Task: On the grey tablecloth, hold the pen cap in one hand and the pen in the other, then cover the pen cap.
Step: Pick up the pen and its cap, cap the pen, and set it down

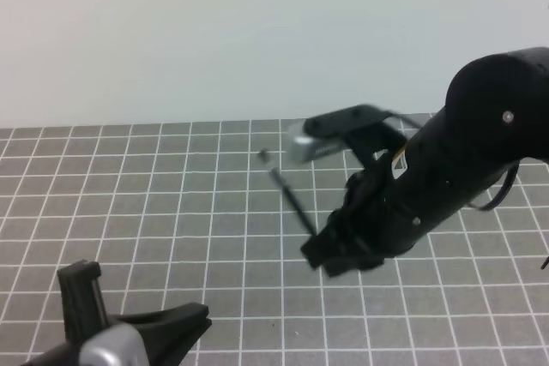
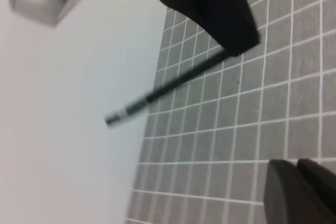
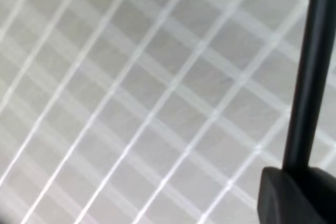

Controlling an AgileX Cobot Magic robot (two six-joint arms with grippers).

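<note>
The grey tablecloth (image 1: 154,212) covers the table. My right gripper (image 1: 333,255) is shut on the pen (image 1: 292,199) and holds it above the cloth, tip pointing up-left. In the left wrist view the pen (image 2: 173,85) sticks out of the right gripper (image 2: 231,38), its silvery band at the lower left. The right wrist view shows the pen shaft (image 3: 310,77) above one finger (image 3: 294,198). A tiny dark piece, the pen's own tip, shows in the air just beyond its silvery band. My left gripper (image 1: 199,316) sits low at the front left, jaws together and empty.
A pale wall (image 1: 257,32) rises behind the far edge of the cloth. The bulky right arm (image 1: 480,143) fills the right side. A silver camera block (image 1: 304,147) is near the pen's tip.
</note>
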